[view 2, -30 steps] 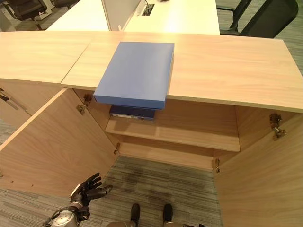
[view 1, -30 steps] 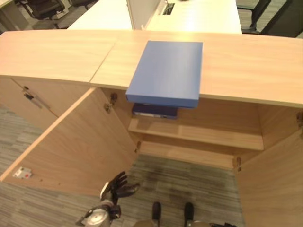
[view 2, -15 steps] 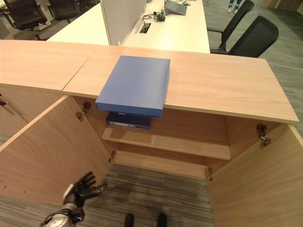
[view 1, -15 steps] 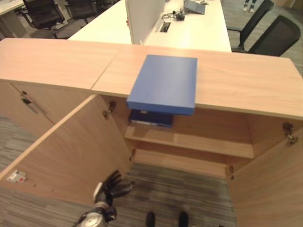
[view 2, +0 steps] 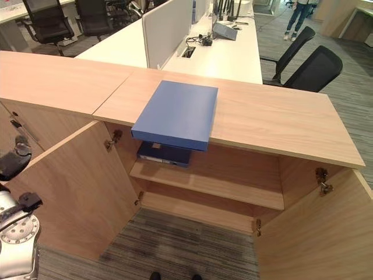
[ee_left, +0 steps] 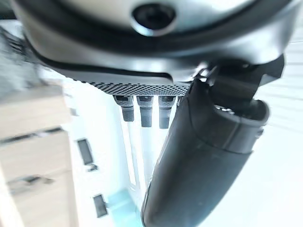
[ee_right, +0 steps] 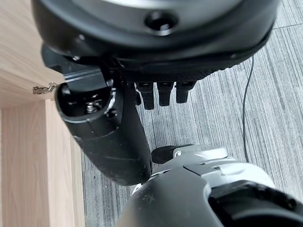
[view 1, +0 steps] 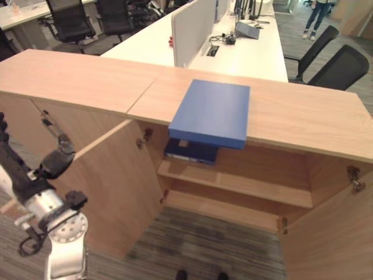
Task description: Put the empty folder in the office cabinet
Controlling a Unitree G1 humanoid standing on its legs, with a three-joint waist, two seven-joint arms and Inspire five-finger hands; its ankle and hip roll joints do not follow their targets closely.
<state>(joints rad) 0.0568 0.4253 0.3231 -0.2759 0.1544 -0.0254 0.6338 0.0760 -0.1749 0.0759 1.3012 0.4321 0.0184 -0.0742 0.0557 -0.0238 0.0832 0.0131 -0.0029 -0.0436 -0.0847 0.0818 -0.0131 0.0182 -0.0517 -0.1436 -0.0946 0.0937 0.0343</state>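
Observation:
A flat blue folder lies on the wooden cabinet top, its near edge overhanging the open cabinet. A second, darker folder rests on the upper shelf just beneath it. My left hand is raised at the far left, outside the open left door and well away from the blue folder. It is open, with straight fingers and nothing in it. My right hand hangs low over the carpet beside the right door's hinge, open and holding nothing.
The right door also stands open. A closed cabinet adjoins on the left. Behind are white desks with a divider panel, black office chairs and a person far back.
The camera has tilted up, showing more of the room. My left hand has risen from low by the floor to beside the left door. The blue folder has not moved.

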